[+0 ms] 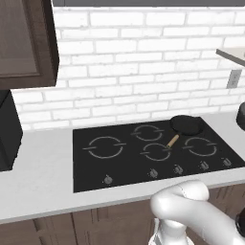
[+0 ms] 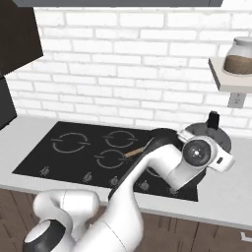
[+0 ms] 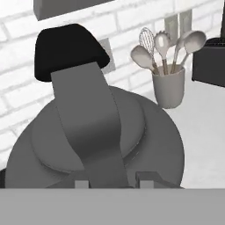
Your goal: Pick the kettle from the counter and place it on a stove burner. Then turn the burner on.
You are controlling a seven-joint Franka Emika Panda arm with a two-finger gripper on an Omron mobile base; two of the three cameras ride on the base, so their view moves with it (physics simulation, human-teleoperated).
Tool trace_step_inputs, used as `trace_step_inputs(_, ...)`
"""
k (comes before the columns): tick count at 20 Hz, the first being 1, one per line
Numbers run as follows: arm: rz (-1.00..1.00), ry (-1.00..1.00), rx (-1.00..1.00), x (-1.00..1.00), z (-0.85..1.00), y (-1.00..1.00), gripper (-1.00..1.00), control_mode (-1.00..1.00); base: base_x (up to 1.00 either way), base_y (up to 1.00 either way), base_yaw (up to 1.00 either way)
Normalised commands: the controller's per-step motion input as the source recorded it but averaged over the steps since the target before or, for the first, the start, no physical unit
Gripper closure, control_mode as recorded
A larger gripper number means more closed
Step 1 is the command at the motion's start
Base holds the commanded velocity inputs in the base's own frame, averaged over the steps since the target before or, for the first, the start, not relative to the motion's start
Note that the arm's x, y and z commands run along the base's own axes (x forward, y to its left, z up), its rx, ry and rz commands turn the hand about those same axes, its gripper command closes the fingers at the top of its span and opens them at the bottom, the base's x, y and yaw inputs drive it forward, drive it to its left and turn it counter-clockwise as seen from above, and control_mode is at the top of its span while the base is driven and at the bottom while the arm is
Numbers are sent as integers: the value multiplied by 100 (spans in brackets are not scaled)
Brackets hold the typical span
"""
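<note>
- Kettle (image 3: 101,145): dark grey, squat, lidded; seen from close above in the hand view, with its flat grey handle strap running from the bottom edge up to a black knob-like end; in the right base view it (image 2: 216,135) is seen standing on the counter (image 2: 226,192) just to the right of the cooktop, against the brick wall.
- Gripper (image 3: 115,182): two small grey fingertips are seen at the bottom of the hand view, one on each side of the kettle's handle strap; the jaws are drawn narrow and clamped on that handle; the kettle lies directly ahead of and below the claw, touching it.
- Arm: the white wrist is seen in the right base view reaching across the right end of the cooktop, its end directly before the kettle and partly hiding it.
- Cooktop (image 1: 91,177): black glass panel set in the pale counter; grey ring markings and a row of knobs along the front edge.
- Stove burner (image 1: 105,146): largest ring, at the left of the panel; well apart from the kettle.
- Frying pan (image 1: 185,125): black, with wooden handle; resting at the rear right of the cooktop.
- Utensil cup (image 3: 168,85): grey, holding a whisk and spoons; standing on the counter beyond the kettle.
- Jar (image 2: 239,56): glass, brown contents; on a wall shelf above the kettle.
</note>
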Motion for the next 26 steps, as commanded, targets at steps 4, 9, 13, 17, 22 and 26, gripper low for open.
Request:
trace_step_inputs(4,34,25,-6,-3,30,59,100,-100,0,0,0)
trace_step_inputs(9,34,27,-1,-3,8,70,100,-100,0,0,0)
trace_step_inputs(13,30,26,2,-1,2,83,100,-100,0,0,0)
trace_step_inputs(17,25,6,7,0,4,82,100,-100,0,0,0)
trace_step_inputs(22,21,-1,8,0,1,84,100,-100,0,0,0)
trace_step_inputs(26,18,-5,7,0,0,92,100,-100,0,0,0)
